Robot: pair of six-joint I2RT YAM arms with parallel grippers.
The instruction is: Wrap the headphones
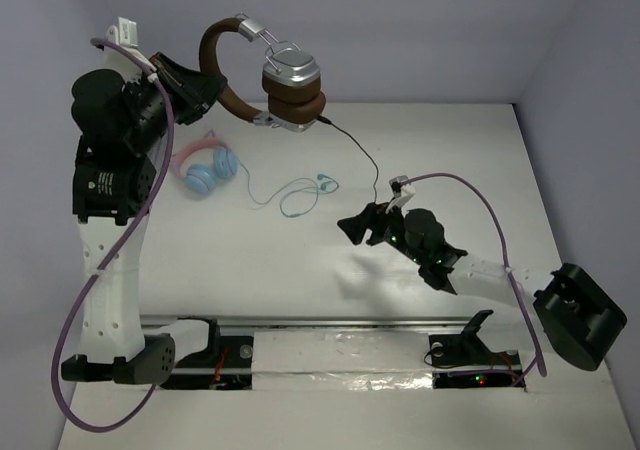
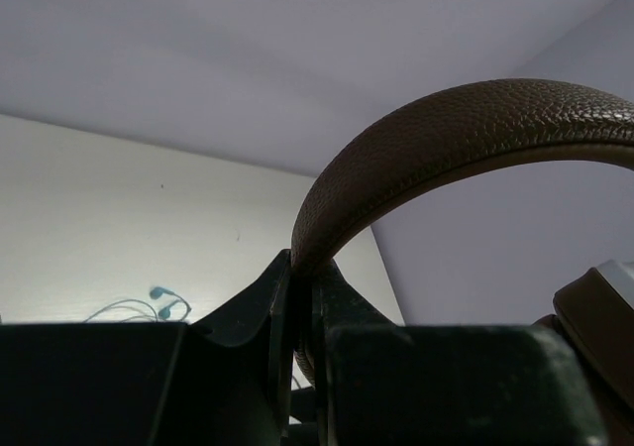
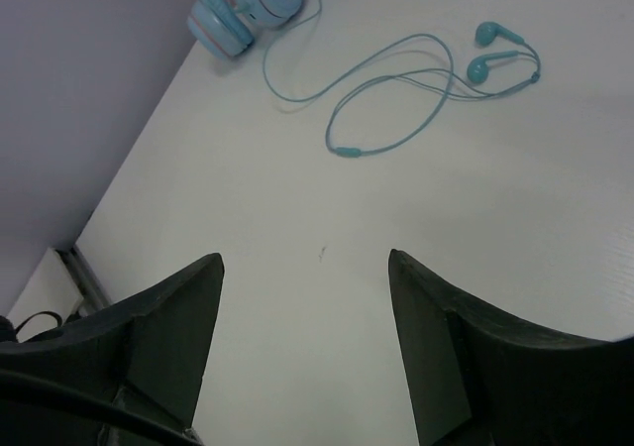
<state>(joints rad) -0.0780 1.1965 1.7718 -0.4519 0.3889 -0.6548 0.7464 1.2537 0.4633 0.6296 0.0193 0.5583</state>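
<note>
The headphones (image 1: pixel 292 82) hang in the air above the far left of the table, with silver ear cups and brown pads stacked together. My left gripper (image 1: pixel 197 82) is shut on the brown headband (image 2: pixel 446 129), which sits pinched between its fingers (image 2: pixel 305 268). The thin black cable (image 1: pixel 362 155) drops from the ear cups and runs down to my right gripper (image 1: pixel 358 222). That gripper is open and low over the table's middle. In the right wrist view nothing lies between its fingers (image 3: pixel 302 258), and the cable curves across the lower left there.
Pink-and-blue cat-ear headphones (image 1: pixel 205 165) lie on the table at the left, also in the right wrist view (image 3: pixel 248 0). Thin teal earbuds (image 1: pixel 300 195) with a looped cord lie beside them, ahead of the right gripper (image 3: pixel 426 79). Purple walls close the back and sides.
</note>
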